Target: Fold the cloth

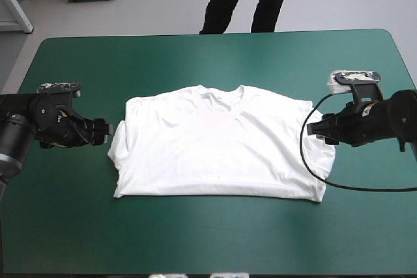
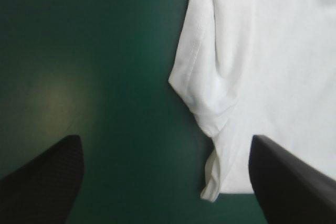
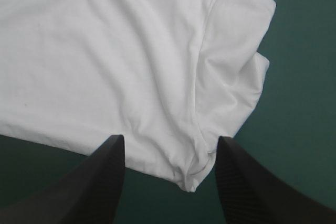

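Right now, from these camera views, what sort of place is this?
Likely a robotics lab test bench: a table with a teal-green cover, the left gripper and right gripper open at either side, and a white T-shirt laid flat between them.

the t-shirt (image 1: pixel 218 144) is plain white, the table cover (image 1: pixel 195 239) teal-green, the fingers (image 2: pixel 42 182) black.

The T-shirt (image 1: pixel 218 144) alone fills the middle of the cover (image 1: pixel 215 239). Bare cover runs all round it, widest at the sides. The left gripper (image 1: pixel 109 132) and right gripper (image 1: pixel 313 128), fingers apart, stand at its sleeves and bar both sides.
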{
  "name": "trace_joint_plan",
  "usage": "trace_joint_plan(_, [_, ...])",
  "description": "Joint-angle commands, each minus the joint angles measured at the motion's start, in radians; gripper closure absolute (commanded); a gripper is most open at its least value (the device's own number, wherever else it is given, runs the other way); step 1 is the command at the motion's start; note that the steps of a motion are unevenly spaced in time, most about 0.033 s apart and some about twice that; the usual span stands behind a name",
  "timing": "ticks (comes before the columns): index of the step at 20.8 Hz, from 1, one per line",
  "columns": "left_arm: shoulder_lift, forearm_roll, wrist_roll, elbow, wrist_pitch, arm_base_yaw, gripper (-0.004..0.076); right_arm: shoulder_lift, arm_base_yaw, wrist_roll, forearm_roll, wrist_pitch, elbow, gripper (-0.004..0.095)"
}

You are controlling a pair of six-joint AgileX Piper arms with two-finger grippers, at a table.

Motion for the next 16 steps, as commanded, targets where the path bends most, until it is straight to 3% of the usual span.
trace_joint_plan(1, [0.039, -0.066, 0.042, -0.03, -0.068, 0.018, 0.0112, -0.026, -0.005, -0.001, -0.003, -0.024, -0.03, 0.0419])
trace_joint_plan(8, [0.259, -0.063, 0.062, -0.03, -0.104, 0.018, 0.0251, -0.026, -0.005, -0.001, -0.044, -0.027, -0.03, 0.0418])
trace_joint_plan(16, [0.43, -0.081, 0.069, -0.03, -0.13, 0.018, 0.0251, -0.026, -0.005, -0.001, -0.048, -0.031, -0.03, 0.0422])
